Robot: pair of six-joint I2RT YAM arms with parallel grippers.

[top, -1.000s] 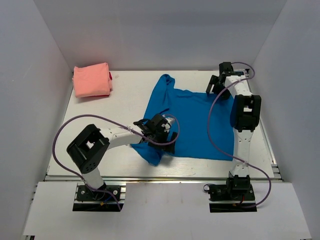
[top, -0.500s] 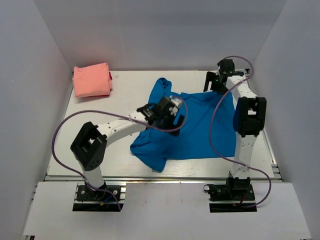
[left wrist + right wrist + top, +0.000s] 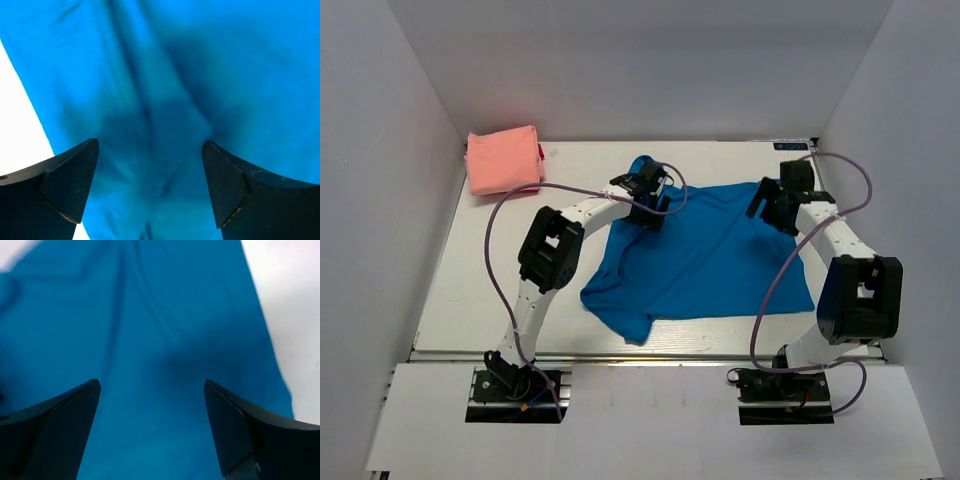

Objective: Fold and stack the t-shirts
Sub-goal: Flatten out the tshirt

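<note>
While the pink shirt (image 3: 504,160) lay folded into a compact block at the far left corner of the surface (image 3: 480,270), the blue shirt (image 3: 705,255) was spread across the middle and right, well apart from it and not folded at all. Most of the blue cloth lay flat with shallow creases, but its near left corner was rumpled and turned over on itself. A small bunch also stood up at its far left edge.

The left end effector (image 3: 150,144) hung over that far left part, its jaws wide apart, with only cloth below them and nothing pinched. The right end effector (image 3: 151,382) hovered over the far right part, close to the shirt's right edge. It was equally wide open and empty. From the wrist views I could not tell whether either set of fingertips touched the fabric.

By my reckoning the job stood at roughly the halfway mark, with one shirt finished and parked. The blue one seemed to be in the laying-out stage. It would probably need its rumpled corner smoothed, then folding, then stacking with the pink one.
</note>
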